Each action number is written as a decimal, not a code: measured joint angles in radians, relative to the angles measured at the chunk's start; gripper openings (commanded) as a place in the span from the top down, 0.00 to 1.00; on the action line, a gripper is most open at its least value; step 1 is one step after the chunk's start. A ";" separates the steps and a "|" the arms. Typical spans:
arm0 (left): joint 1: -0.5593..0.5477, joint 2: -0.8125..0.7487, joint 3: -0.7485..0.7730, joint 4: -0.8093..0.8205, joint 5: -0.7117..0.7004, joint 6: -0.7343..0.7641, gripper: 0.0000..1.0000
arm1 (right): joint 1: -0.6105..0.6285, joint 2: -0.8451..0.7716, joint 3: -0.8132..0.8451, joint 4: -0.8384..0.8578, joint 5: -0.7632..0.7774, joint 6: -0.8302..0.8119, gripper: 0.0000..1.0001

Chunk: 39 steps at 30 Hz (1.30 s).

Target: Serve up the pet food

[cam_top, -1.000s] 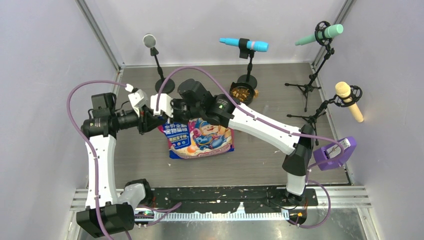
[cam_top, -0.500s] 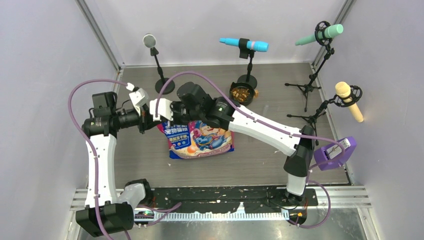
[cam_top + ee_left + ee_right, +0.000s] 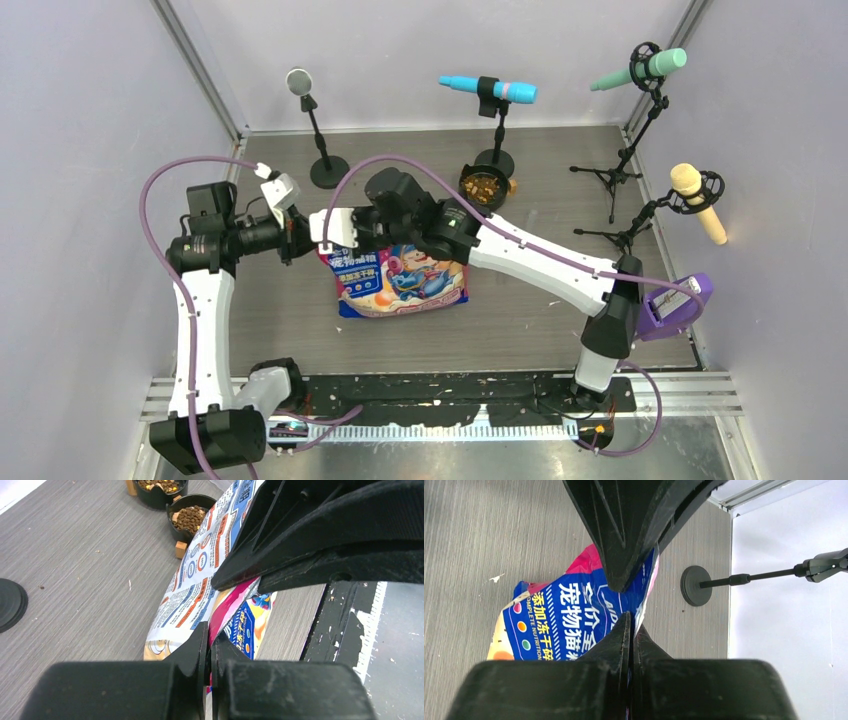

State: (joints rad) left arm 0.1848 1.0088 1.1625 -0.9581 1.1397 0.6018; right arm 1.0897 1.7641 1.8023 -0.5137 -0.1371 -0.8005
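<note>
Table [image 3: 540, 320], grey wood grain, lay under everything. Both arms reached over its middle and met tip to tip. The pink-and-blue bag [image 3: 400, 280] stood upright. Its body ran down from the tips, and its top edge was lifted off the surface into both tools. Left gripper [image 3: 209, 636]: a second before, it had not yet closed at that edge; now it was clenched, with the bag's pink seam nipped between its fingers. Right gripper [image 3: 630, 625]: same change, now pinched flat on the blue-printed top edge. Its bite sat just beside the left one's, the two nearly touching. In the overhead view the right arm had also slid a touch away from the left arm. Reading: both holds were set, so the bag's mouth looked ready to be pulled apart, or the bag raised. No pouring yet. Two black bowls [image 3: 172, 526] stood ahead of the left gripper, past the right one and the bag's far side, clear of both tools. The nearer bowl held brown kibble [image 3: 191, 517]; the farther held a mixed golden fill, kind uncertain. The rest of the feed presumably sat inside the bag, unseen. Risk judged: the film was thin and glossy, so a shallow pinch could slip under a hard tug.
</note>
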 measured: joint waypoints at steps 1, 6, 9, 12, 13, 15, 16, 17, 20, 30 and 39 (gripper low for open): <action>-0.001 -0.001 0.000 0.002 -0.003 -0.001 1.00 | -0.004 -0.004 -0.001 -0.010 -0.003 -0.006 0.95; -0.006 -0.002 0.000 0.019 -0.006 -0.016 1.00 | -0.029 -0.023 -0.005 -0.044 -0.026 -0.020 0.95; -0.008 -0.002 0.000 0.027 -0.012 -0.021 1.00 | -0.048 -0.031 -0.006 -0.067 -0.039 -0.027 0.95; -0.010 -0.001 0.000 0.035 -0.015 -0.026 1.00 | -0.073 -0.043 -0.008 -0.097 -0.056 -0.032 0.95; -0.011 -0.001 -0.001 0.039 -0.016 -0.026 1.00 | -0.082 -0.048 -0.010 -0.107 -0.063 -0.032 0.95; -0.014 -0.001 -0.002 0.046 -0.016 -0.027 1.00 | -0.100 -0.063 -0.020 -0.126 -0.073 -0.034 0.95; -0.014 -0.001 -0.002 0.048 -0.017 -0.027 1.00 | -0.106 -0.071 -0.026 -0.132 -0.076 -0.035 0.95; -0.015 -0.001 -0.002 0.050 -0.018 -0.029 1.00 | -0.115 -0.084 -0.037 -0.139 -0.083 -0.036 0.95; -0.016 -0.001 -0.002 0.052 -0.019 -0.037 1.00 | -0.141 -0.116 -0.059 -0.162 -0.096 -0.037 0.95; -0.019 -0.001 -0.006 0.067 -0.024 -0.049 1.00 | -0.211 -0.211 -0.147 -0.193 -0.104 -0.052 0.95; -0.019 -0.001 -0.006 0.076 -0.034 -0.050 1.00 | -0.271 -0.304 -0.230 -0.217 -0.078 -0.095 0.95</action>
State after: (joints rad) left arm 0.1654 1.0077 1.1561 -0.8818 1.1061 0.5518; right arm 0.8188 1.4605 1.5723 -0.7307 -0.2150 -0.8959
